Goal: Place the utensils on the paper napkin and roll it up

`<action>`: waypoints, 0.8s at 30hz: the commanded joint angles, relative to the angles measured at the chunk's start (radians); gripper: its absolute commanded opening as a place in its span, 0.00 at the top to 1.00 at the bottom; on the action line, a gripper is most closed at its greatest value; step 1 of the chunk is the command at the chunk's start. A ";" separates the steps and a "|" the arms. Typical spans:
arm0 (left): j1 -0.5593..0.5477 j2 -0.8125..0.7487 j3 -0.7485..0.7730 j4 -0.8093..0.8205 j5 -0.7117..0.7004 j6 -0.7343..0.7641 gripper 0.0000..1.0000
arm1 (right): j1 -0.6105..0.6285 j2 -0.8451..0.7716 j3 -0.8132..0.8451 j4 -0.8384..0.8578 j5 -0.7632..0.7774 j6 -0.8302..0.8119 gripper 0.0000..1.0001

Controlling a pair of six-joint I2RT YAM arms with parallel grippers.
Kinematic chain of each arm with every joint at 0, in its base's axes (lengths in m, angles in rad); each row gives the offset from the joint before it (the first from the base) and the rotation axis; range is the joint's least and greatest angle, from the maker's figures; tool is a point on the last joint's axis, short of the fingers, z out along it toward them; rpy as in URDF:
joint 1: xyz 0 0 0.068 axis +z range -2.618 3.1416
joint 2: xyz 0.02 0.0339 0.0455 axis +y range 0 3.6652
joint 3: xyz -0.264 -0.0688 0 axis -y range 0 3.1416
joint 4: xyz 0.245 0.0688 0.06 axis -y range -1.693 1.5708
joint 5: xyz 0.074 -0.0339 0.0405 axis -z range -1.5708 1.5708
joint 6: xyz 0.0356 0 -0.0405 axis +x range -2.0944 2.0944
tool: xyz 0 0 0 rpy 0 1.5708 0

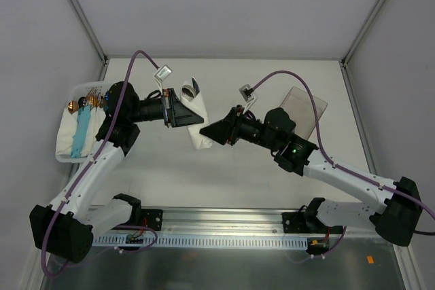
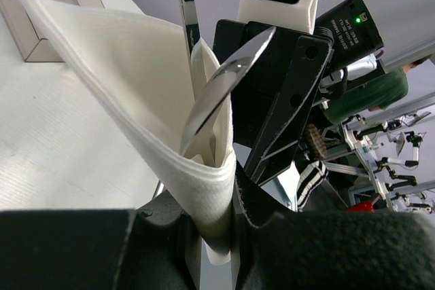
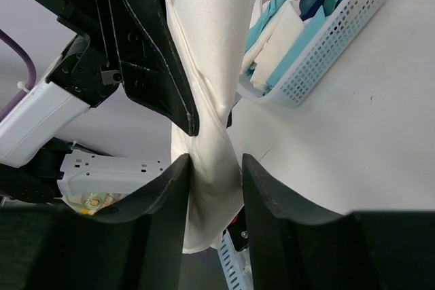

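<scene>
The paper napkin (image 1: 198, 115) is a narrow white roll held in the air between both arms. A spoon's rounded silvery end (image 1: 192, 88) sticks out of its top; a knife's blade sticks out beside it. My left gripper (image 1: 182, 110) is shut on the roll; in the left wrist view the napkin (image 2: 163, 134) with the spoon (image 2: 214, 96) rises from the clamped jaws (image 2: 221, 232). My right gripper (image 1: 212, 132) is closing on the roll's lower end; in the right wrist view the napkin (image 3: 211, 106) is between its fingers (image 3: 163, 198).
A white mesh basket (image 1: 66, 149) at the left holds light-blue rolled bundles and coloured cutlery; it also shows in the right wrist view (image 3: 333, 49). A clear plastic tray (image 1: 304, 108) lies at the right behind the right arm. Walls enclose the table.
</scene>
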 commanded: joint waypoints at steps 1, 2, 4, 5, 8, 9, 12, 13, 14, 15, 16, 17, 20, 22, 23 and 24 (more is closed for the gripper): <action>0.000 -0.007 0.051 0.025 -0.012 0.017 1.00 | -0.003 -0.021 0.047 -0.015 -0.002 -0.039 0.65; 0.000 -0.006 0.051 0.028 -0.011 0.014 1.00 | -0.001 -0.020 0.047 -0.010 -0.005 -0.039 0.77; 0.000 -0.006 0.046 0.042 -0.014 -0.001 1.00 | -0.003 -0.012 0.050 -0.009 -0.017 -0.040 0.85; 0.000 -0.006 0.044 0.054 -0.014 -0.009 1.00 | -0.003 -0.006 0.055 -0.009 -0.025 -0.040 0.87; 0.000 -0.004 0.043 0.086 -0.011 -0.039 1.00 | -0.003 0.005 0.055 -0.023 -0.016 -0.034 0.65; 0.000 -0.004 0.048 0.089 -0.012 -0.043 1.00 | -0.003 0.002 0.049 -0.029 -0.002 -0.033 0.60; 0.000 -0.012 0.051 0.077 -0.017 -0.035 1.00 | -0.004 -0.046 0.038 -0.099 0.079 -0.062 0.46; 0.000 -0.015 0.055 0.038 -0.023 -0.009 1.00 | -0.006 -0.078 0.040 -0.127 0.104 -0.076 0.45; 0.000 -0.015 0.060 0.023 -0.029 0.005 1.00 | -0.009 -0.098 0.044 -0.182 0.151 -0.105 0.45; 0.000 -0.018 0.064 0.004 -0.034 0.041 1.00 | -0.009 -0.116 0.049 -0.210 0.177 -0.120 0.45; 0.000 -0.021 0.067 -0.021 -0.048 0.058 1.00 | -0.008 -0.136 0.057 -0.239 0.229 -0.132 0.45; 0.000 -0.021 0.071 -0.073 -0.060 0.078 1.00 | -0.009 -0.171 0.066 -0.294 0.240 -0.160 0.45; 0.000 -0.026 0.075 -0.136 -0.111 0.128 1.00 | -0.007 -0.208 0.119 -0.389 0.316 -0.189 0.48; 0.000 -0.026 0.078 -0.161 -0.149 0.149 1.00 | -0.007 -0.213 0.153 -0.434 0.332 -0.203 0.50; 0.000 -0.024 0.081 -0.171 -0.158 0.157 1.00 | -0.003 -0.212 0.165 -0.461 0.329 -0.203 0.53; 0.000 -0.021 0.089 -0.191 -0.166 0.161 1.00 | 0.000 -0.201 0.178 -0.474 0.329 -0.209 0.55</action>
